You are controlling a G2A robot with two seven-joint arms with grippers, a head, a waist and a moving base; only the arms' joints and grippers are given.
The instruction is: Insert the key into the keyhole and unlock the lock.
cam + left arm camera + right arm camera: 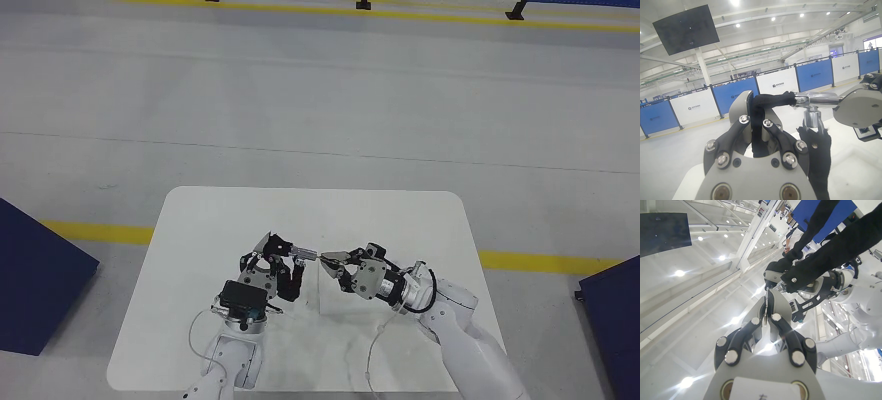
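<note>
Chrome lock (817, 98) hangs level, long axis pointing at my right gripper (767, 303) | left gripper (753, 106) clamped on lock's black sleeve (772, 102) | right gripper pinches key (765, 317) at lock's far end, roughly in line | I can't tell if it's seated

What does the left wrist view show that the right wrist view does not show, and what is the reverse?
Only the left wrist view: the chrome lock body along its length, level above the white table, one end at the right gripper. Only the right wrist view: the thin metal key, edge-on, pinched between the right gripper's fingers. Both: the lock's black fabric-covered cable, which the left gripper clamps, and the two grippers close together.
</note>
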